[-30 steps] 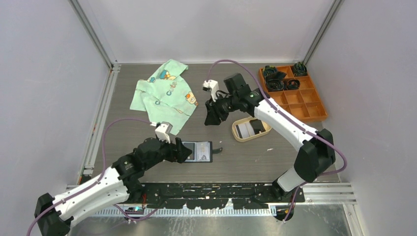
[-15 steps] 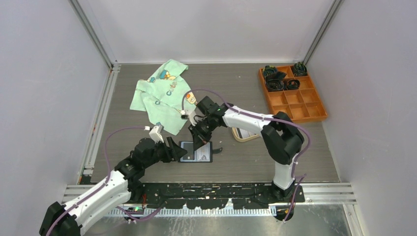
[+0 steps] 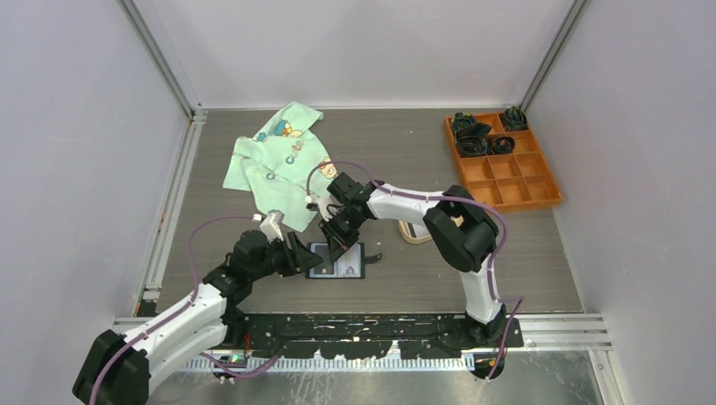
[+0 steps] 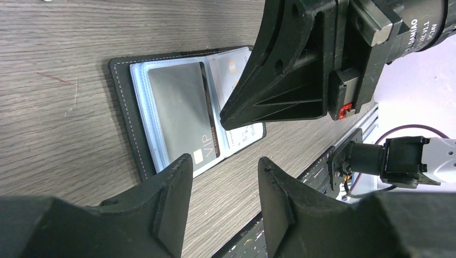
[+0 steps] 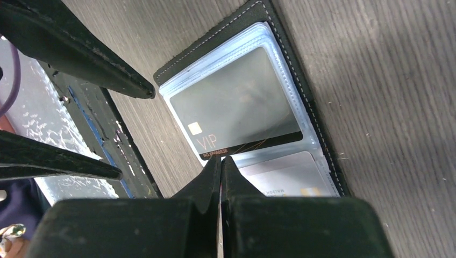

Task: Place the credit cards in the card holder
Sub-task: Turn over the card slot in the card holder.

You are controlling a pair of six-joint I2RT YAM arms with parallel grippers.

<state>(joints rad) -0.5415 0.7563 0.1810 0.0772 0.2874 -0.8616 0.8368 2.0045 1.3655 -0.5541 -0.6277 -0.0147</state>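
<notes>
The black card holder [image 3: 348,268] lies open on the table, its clear sleeves facing up. A grey VIP card [image 5: 236,107] with a dark stripe sits in one sleeve, and a lighter card [image 5: 285,174] sits in the sleeve beside it. My right gripper [image 5: 221,158] is shut with nothing between its fingers, and its tip rests against the VIP card's striped edge. My left gripper [image 4: 224,161] is open and empty, low over the table just off the card holder's [image 4: 126,107] corner. Its fingers [image 5: 80,54] reach in from the left in the right wrist view.
A beige oval tray [image 3: 414,235] lies right of the card holder, mostly hidden by my right arm. An orange compartment box [image 3: 515,177] with dark items stands at the back right. A green printed cloth [image 3: 279,169] lies at the back left.
My right arm swung from near the tray to the card holder, and its gripper shut. My left gripper's jaws narrowed and moved lower.
</notes>
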